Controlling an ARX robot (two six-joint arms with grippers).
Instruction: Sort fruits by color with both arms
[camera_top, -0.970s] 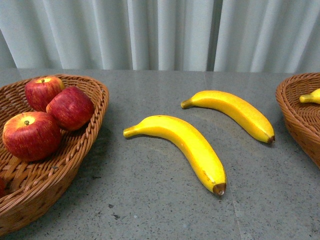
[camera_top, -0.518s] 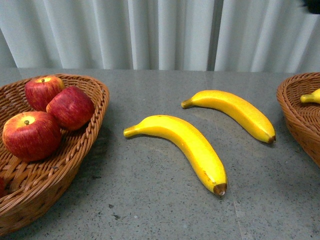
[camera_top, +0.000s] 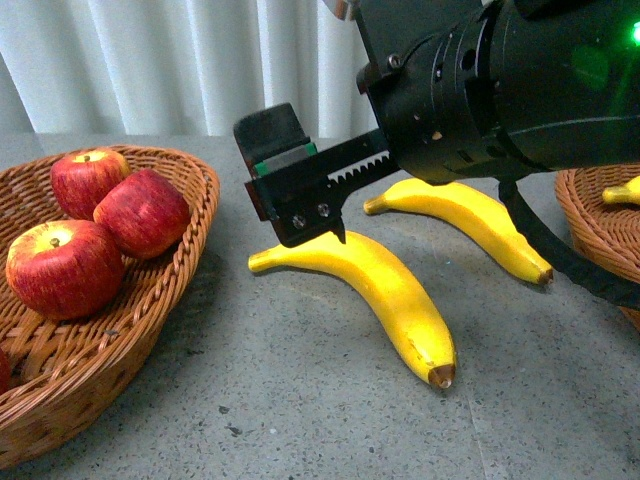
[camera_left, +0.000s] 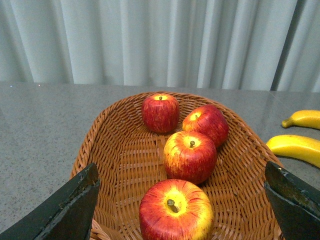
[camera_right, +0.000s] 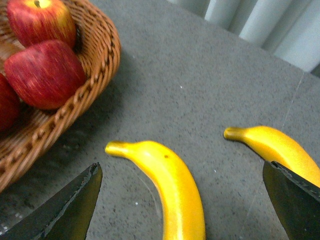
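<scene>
Two yellow bananas lie on the grey table: a near one (camera_top: 385, 290) and a far one (camera_top: 470, 215). My right gripper (camera_top: 300, 195) hangs open just above the near banana's stem end. In the right wrist view the gripper (camera_right: 181, 172) is open, with the near banana (camera_right: 167, 187) between its fingers (camera_right: 75, 207) and the far banana (camera_right: 277, 147) beside it. Several red apples (camera_top: 62, 268) lie in the left wicker basket (camera_top: 190, 235). My left gripper (camera_left: 181, 197) is open and empty in front of that basket's near side, pointing at it.
A second wicker basket (camera_top: 595, 235) stands at the right edge with a banana tip (camera_top: 622, 192) inside. My black right arm (camera_top: 500, 80) hides the back middle of the table. Pale curtains close off the far side.
My right arm has come into the front view from the upper right and now hangs over the bananas. The fruits and baskets have not moved.
</scene>
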